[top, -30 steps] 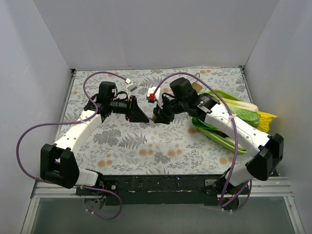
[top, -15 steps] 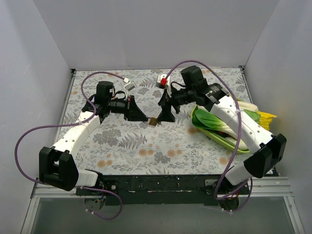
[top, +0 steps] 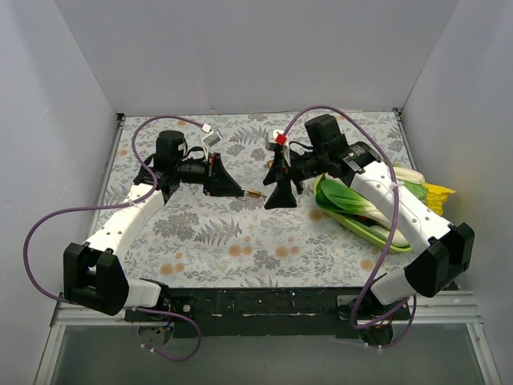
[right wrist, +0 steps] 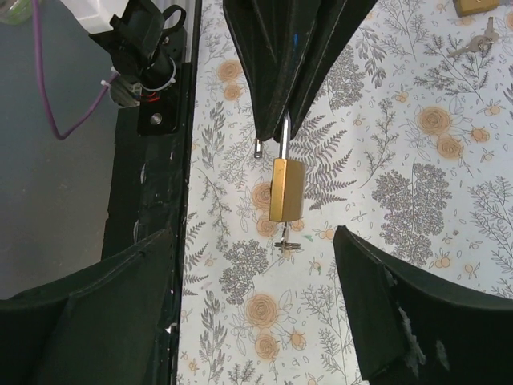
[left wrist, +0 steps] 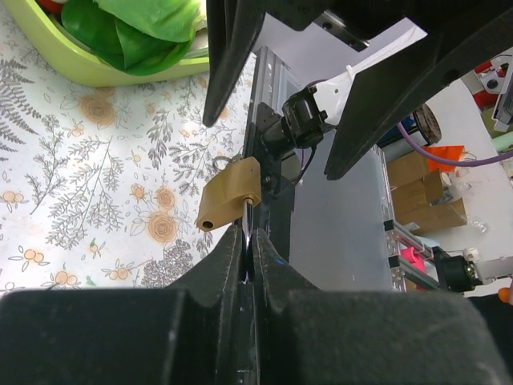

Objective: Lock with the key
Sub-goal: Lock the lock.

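Padlock (left wrist: 231, 192) held by shackle (left wrist: 248, 226), pinched in left gripper (left wrist: 249, 245); right gripper (right wrist: 253, 241) gapes wide, short of it.

Floral table (top: 240, 241) with green vegetable dish (left wrist: 96, 74)

Brass on a fern-and-blossom print

The padlock (right wrist: 286, 189) is brass-gold. The tablecloth (top: 240, 241) is white with grey ferns and orange flowers. The left arm (top: 128, 212) and right arm (top: 401, 212) are white with black joints, trailing purple cables (top: 36, 233). In the upper left of the left wrist view, a lime-green bowl (left wrist: 112, 76) holds darker green leaves (left wrist: 152, 24).
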Action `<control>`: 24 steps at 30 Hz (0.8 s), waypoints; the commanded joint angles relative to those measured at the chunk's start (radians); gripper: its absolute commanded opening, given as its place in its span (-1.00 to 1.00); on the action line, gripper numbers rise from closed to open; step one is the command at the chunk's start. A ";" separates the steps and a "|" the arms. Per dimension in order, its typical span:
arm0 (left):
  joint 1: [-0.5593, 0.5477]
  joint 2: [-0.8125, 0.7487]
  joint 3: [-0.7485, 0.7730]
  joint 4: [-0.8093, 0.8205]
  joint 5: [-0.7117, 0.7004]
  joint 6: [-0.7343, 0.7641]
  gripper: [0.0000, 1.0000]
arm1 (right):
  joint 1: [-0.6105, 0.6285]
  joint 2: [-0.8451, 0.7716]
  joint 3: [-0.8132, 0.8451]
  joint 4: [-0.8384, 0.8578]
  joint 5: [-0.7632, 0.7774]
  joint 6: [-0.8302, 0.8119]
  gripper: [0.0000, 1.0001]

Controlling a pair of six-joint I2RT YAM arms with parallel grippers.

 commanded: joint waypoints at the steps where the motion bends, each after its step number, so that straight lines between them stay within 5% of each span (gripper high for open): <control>1: 0.000 -0.052 0.044 0.052 0.040 -0.033 -1.00 | 0.020 0.003 0.010 0.055 -0.039 -0.005 0.70; 8: -0.002 -0.047 0.038 0.075 0.046 -0.057 -1.00 | 0.089 -0.033 -0.067 0.168 0.056 0.028 0.32; 16: -0.002 -0.060 0.033 0.073 0.060 -0.068 -1.00 | 0.104 -0.002 -0.064 0.193 0.120 0.043 0.23; 24: -0.005 -0.063 0.038 0.075 0.046 -0.057 -1.00 | 0.104 0.007 -0.050 0.211 0.087 0.080 -0.64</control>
